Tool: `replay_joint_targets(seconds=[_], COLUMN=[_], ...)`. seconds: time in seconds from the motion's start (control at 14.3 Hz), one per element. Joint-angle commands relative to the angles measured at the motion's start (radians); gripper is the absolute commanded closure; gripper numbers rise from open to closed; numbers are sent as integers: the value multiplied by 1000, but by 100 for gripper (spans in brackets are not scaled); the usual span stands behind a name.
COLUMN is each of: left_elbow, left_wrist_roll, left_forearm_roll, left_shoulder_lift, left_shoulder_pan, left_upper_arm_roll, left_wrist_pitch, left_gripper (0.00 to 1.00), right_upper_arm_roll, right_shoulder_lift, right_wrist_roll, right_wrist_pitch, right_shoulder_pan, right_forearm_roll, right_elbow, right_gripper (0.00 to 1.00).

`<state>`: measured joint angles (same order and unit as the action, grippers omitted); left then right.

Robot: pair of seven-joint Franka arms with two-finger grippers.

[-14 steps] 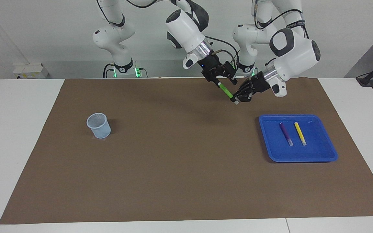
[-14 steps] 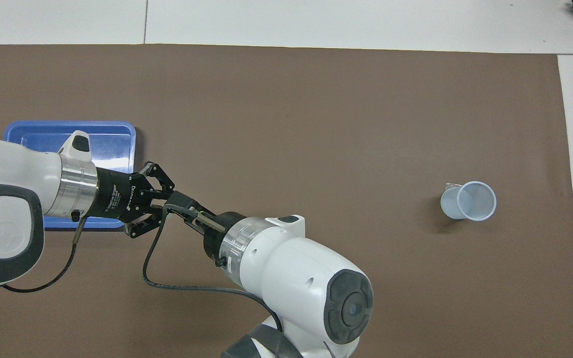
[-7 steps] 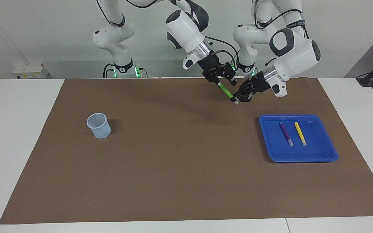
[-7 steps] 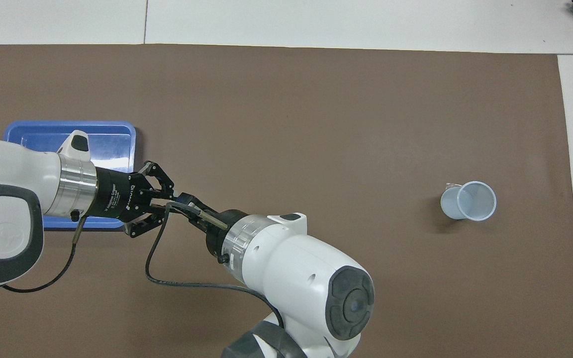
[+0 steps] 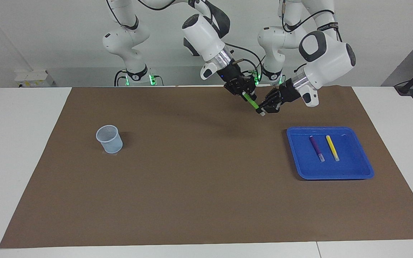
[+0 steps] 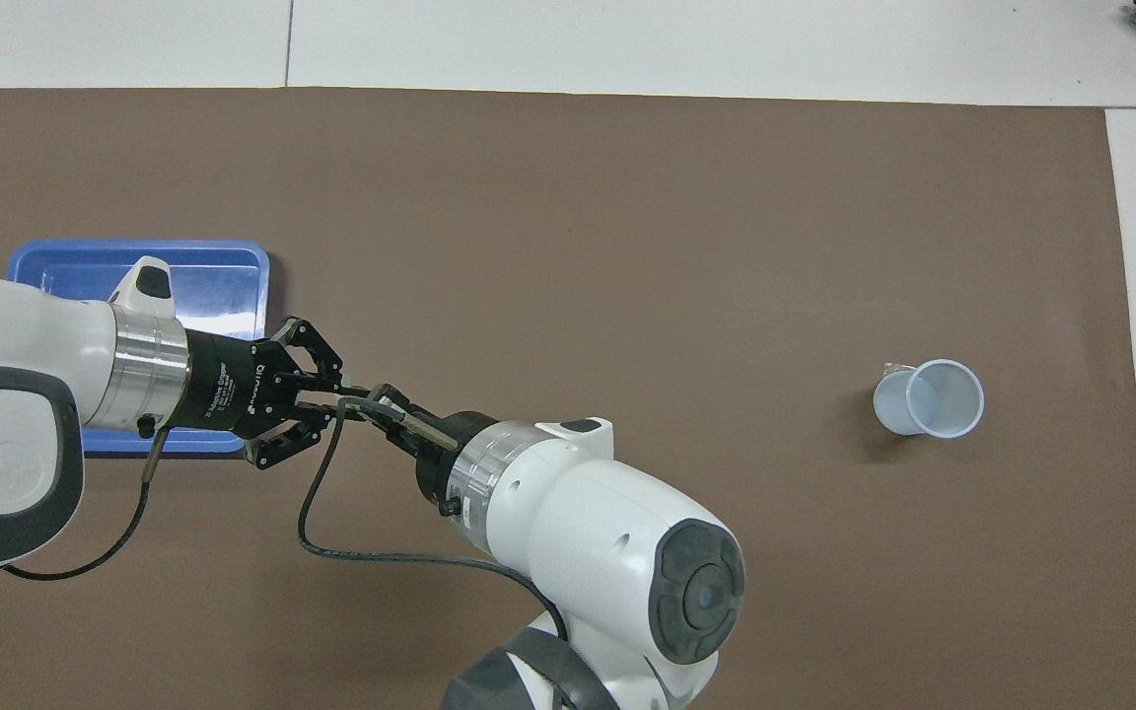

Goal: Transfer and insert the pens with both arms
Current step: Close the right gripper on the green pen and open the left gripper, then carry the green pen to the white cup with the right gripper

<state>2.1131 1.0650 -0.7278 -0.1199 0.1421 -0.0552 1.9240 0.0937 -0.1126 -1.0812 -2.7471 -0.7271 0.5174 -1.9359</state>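
The green pen (image 5: 252, 104) hangs slanted in the air over the brown mat, beside the blue tray (image 5: 357, 172) toward the robots. My left gripper (image 5: 264, 108) is shut on its lower, whitish end. My right gripper (image 5: 245, 94) has its fingers drawn in around the pen's upper end. In the overhead view the two grippers, left (image 6: 334, 398) and right (image 6: 378, 403), meet tip to tip and hide the pen. The purple pen (image 5: 316, 147) and the yellow pen (image 5: 332, 147) lie side by side in the tray.
A pale blue mesh cup (image 5: 109, 139) stands upright on the mat toward the right arm's end of the table, also seen from above (image 6: 928, 397). The left arm covers most of the tray (image 6: 223, 266) in the overhead view.
The right gripper's fingers are closing in from wide open around the upper end of the green pen. The left gripper has kept its hold and barely moved.
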Motion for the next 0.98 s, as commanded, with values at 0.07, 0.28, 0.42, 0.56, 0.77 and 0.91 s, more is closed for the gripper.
replay_joint_targets(seconds=[0.07,0.28,0.42,0.56,0.77,0.91], left_elbow=[31,31,31,33,31,31], left_wrist_roll=[16,18,21,21,17,15], left_forearm_roll=[-12,-12,-12,-12,-9,-10], left_shoulder_lift=[-30,-32,-32,-32,-32,-33], left_shoulder_pan=[22,27,27,28,45,51], left_upper_arm_roll=[8,8,8,8,8,8], left_wrist_pitch=[13,13,13,13,16,39], left_gripper=[100,100,100,100,75,29], right_upper_arm_roll=[6,6,6,4,4,4], right_shoulder_lift=[-4,-4,-4,-2,-1,1], right_wrist_roll=[41,38,35,38,62,99], right_wrist_pitch=[-8,-8,-6,-2,38,69], right_shoulder_pan=[12,12,12,14,31,49], right_forearm_roll=[21,21,21,21,21,20], right_elbow=[5,5,3,3,5,8], right_gripper=[85,100,100,100,100,100])
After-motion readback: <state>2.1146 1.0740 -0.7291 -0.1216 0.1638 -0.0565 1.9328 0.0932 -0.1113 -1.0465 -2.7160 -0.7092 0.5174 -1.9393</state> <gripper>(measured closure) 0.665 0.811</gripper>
